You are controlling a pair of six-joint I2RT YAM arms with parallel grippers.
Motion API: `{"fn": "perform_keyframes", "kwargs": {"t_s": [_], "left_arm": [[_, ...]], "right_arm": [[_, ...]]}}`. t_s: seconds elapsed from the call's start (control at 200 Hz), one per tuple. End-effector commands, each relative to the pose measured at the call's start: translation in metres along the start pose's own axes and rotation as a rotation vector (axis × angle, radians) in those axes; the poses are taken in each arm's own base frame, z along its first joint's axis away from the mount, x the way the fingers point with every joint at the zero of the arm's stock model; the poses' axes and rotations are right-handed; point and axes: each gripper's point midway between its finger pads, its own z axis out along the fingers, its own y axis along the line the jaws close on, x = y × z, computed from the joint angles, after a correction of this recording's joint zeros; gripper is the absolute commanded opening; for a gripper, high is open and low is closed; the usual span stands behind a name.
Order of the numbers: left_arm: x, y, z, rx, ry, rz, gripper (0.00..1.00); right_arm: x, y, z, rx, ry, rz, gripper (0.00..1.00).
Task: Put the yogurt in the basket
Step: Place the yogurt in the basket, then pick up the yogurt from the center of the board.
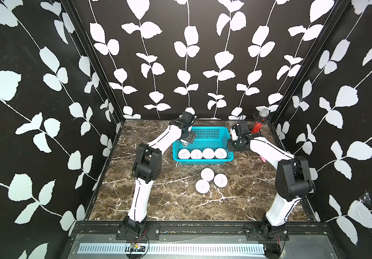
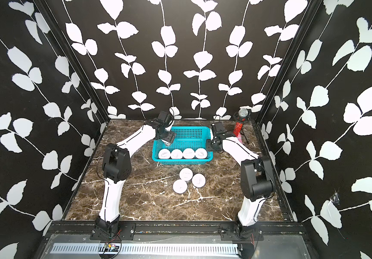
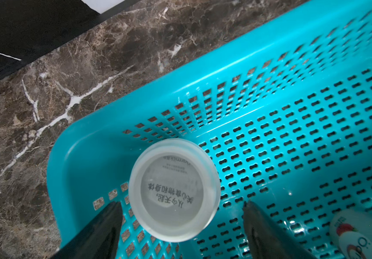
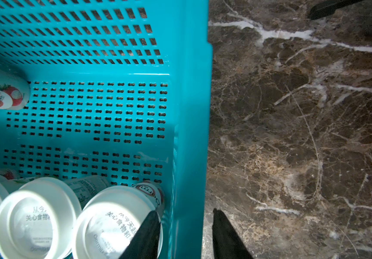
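Yogurt cup [image 3: 173,190], white-lidded, ungripped between wide-open fingers [image 3: 104,226] of my left gripper [image 3: 181,203], right gripper [image 4: 185,210] parted astride turquoise perforated plastic basket [image 4: 189,112] wall, five cups [image 1: 196,154] inside, three outside.

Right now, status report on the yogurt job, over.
Left gripper open above fifth cup in basket. Right gripper open astride basket wall. Three cups on table.

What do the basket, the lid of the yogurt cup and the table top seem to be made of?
Basket: moulded plastic, glossy turquoise, with highlights and regular slots.
Yogurt lid: probably plastic, matt milky white, faint print.
Table top: looks like brown marble with white veins, perhaps imitation.
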Motion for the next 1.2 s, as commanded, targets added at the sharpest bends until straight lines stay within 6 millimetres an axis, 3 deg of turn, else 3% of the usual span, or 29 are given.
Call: {"fn": "perform_keyframes", "kwargs": {"t_s": [0.0, 0.12, 0.26, 0.615, 0.675, 0.705, 0.825, 0.845, 1.195], "left_arm": [[-0.021, 0.007, -0.052, 0.019, -0.087, -0.013, 0.85], [-0.026, 0.008, -0.081, 0.039, -0.147, -0.032, 0.85], [-0.022, 0.012, -0.111, 0.039, -0.198, -0.047, 0.85], [0.015, 0.027, -0.167, 0.023, -0.294, -0.129, 0.85], [0.024, 0.032, -0.173, 0.009, -0.295, -0.138, 0.86], [0.028, 0.033, -0.176, 0.004, -0.296, -0.142, 0.86], [0.051, 0.036, -0.182, 0.012, -0.283, -0.173, 0.86], [0.054, 0.036, -0.182, 0.015, -0.282, -0.182, 0.86], [0.114, 0.043, -0.195, -0.006, -0.271, -0.264, 0.86]], "right_arm": [[-0.008, 0.004, -0.011, -0.004, -0.025, -0.007, 0.45], [-0.011, 0.005, -0.016, -0.001, -0.029, -0.013, 0.54], [-0.016, 0.006, -0.026, -0.002, -0.059, -0.024, 0.57], [-0.019, 0.013, -0.061, -0.013, -0.141, -0.076, 0.71], [-0.015, 0.015, -0.061, -0.013, -0.132, -0.094, 0.72], [-0.017, 0.019, -0.074, -0.022, -0.161, -0.109, 0.73], [-0.015, 0.030, -0.087, -0.040, -0.180, -0.156, 0.75], [-0.004, 0.029, -0.081, -0.037, -0.153, -0.165, 0.75], [0.036, 0.068, -0.095, -0.064, -0.122, -0.311, 0.76]]}}
